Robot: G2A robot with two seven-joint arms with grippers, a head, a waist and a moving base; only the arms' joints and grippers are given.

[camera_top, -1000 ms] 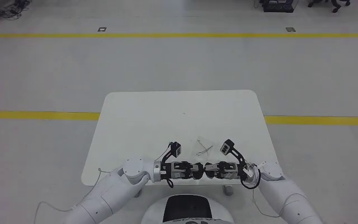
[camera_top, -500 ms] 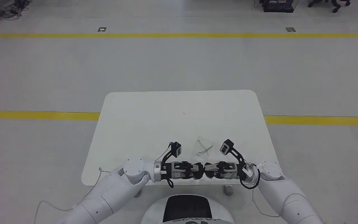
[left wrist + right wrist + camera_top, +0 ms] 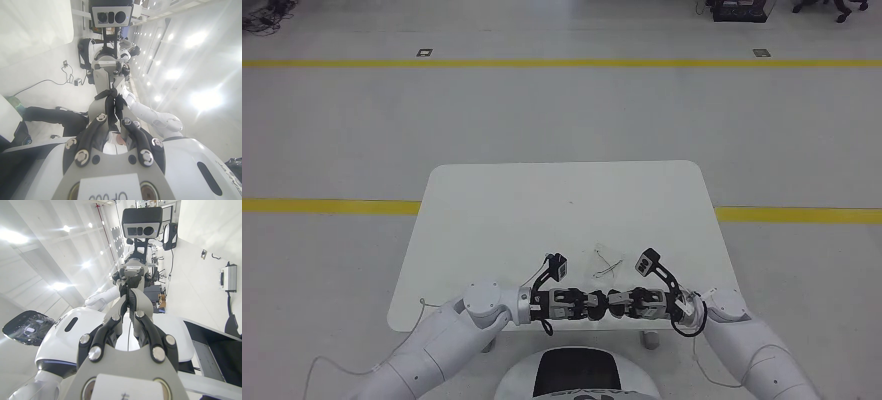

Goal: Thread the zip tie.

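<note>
Zip ties lie flat on white tabletop, just ahead of both pincers, on the side away from the robot's body. Not touched by either.

Left pincer and right pincer point at each other, tips nearly meeting, well up over the near edge of the tabletop. Both clenched; nothing visible between the fingers of either.

Ties sit forward of the spot where the tips meet, so both arms are about equally near. Their long axes run slantwise to the line of the two pincers.

Ties: thin dark plastic strips, lying crossed; head and tail too small to tell apart. Tabletop smooth, matt, rounded corners. Pincer fingers grey with ribbed dark pads.

Judgement: pickup of another tie already done, pincers meeting in the air to work on it.
</note>
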